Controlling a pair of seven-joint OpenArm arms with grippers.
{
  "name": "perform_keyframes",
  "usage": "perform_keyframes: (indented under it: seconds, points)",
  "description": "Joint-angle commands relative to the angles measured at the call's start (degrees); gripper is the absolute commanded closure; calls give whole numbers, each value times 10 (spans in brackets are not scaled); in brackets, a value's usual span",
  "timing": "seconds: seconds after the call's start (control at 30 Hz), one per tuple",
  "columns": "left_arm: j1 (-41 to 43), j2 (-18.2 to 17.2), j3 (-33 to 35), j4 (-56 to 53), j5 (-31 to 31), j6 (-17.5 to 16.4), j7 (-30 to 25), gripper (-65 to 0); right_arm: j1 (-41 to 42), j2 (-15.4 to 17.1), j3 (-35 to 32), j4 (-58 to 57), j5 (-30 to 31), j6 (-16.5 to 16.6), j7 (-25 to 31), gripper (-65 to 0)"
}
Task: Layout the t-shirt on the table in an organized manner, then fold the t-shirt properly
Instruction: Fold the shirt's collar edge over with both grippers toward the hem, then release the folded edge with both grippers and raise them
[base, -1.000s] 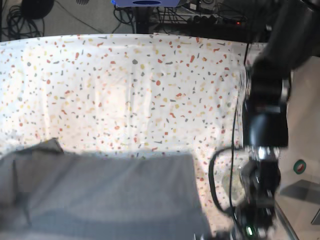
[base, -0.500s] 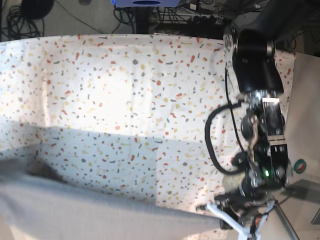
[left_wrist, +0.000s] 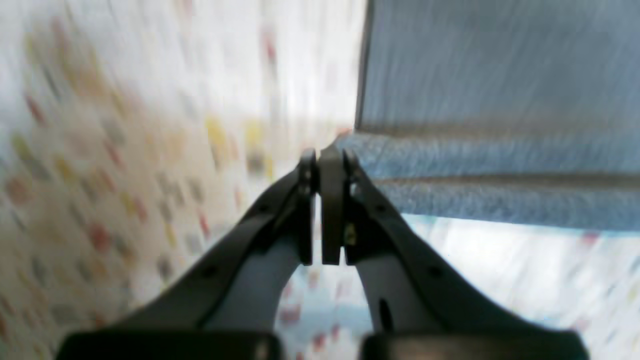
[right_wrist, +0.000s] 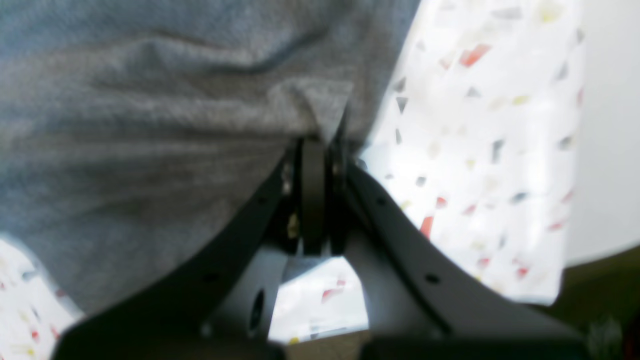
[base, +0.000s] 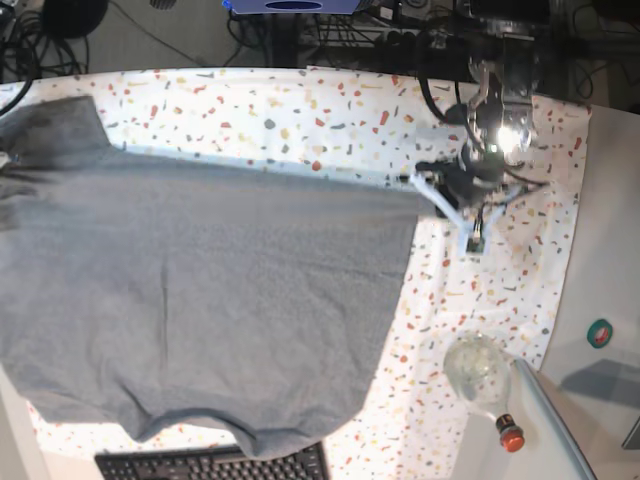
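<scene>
A: The left gripper (left_wrist: 320, 160) is being kept pinched shut on a corner of the t-shirt (base: 200, 300); in the left wrist view the jaws are seen pressed together with the grey hem caught at their tips. The right gripper (right_wrist: 320, 145) is likewise being held closed on a bunched fold of the same shirt.

B: And where is the shirt being carried now?

A: It is being stretched wide above the table (base: 520, 270), covering most of the speckled cloth in the base view. A second ago only a strip of grey was being shown along the near edge, with the far cloth bare; half a second ago a low grey band was still being dragged across the bottom. Now the top edge is being pulled taut from the far left corner toward the left gripper (base: 470, 195) on the far right.

B: What is being gained by that?

A: The laying-out step is judged to be nearly settled: the body is being spread flat and open rather than bunched. Its near hem is curving and overlapping a keyboard (base: 210, 465) at the front edge, so some straightening is probably still being called for before folding.

B: Anything to be watched?

A: A bottle (base: 480, 380) is lying near the right side, just clear of the fabric.
</scene>
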Motion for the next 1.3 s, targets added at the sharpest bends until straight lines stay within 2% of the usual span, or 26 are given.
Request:
perform_keyframes:
  seconds: [0.0,0.1,0.2,0.3,0.4,0.47,0.6,0.77,0.83,1.0,1.13,1.27]
  points:
    - [0,-5,-4,14,5,6,-20,0,-6,18,6,12,-1,-6,11,0]
    - [29,-5,-8,13,5,6,-20,0,-32,14,24,34,-1,-9,6,0]
    - [57,-1,-41,12,5,6,-20,0,-57,-14,58,63,-1,-9,6,0]
    - [87,0,-62,23,5,6,-19,0,-79,-23,61,86,-1,-9,6,0]
    - [131,-2,-63,60,5,6,-18,0,-96,-25,63,121,-1,-9,-26,0]
    - [156,-2,-63,84,5,6,-18,0,-105,-37,66,161,-1,-9,-45,0]
    - [166,0,-63,118,5,6,-18,0,-112,-43,60,238,-1,-9,-93,0]
    - [115,1,-62,122,5,6,-16,0,-51,-29,36,256,-4,-12,-141,0]
    - [86,1,-57,118,5,6,-15,0,-21,-23,20,255,-27,-24,-147,0]
    - [-11,1,-56,68,5,6,58,0,77,-20,-31,177,-112,-26,-144,0]
    - [-73,1,-56,-4,6,6,62,0,143,-20,-56,87,-153,-25,-90,0]
    - [-121,9,-56,-70,6,6,62,0,197,-5,-81,-9,-156,-26,-47,0]
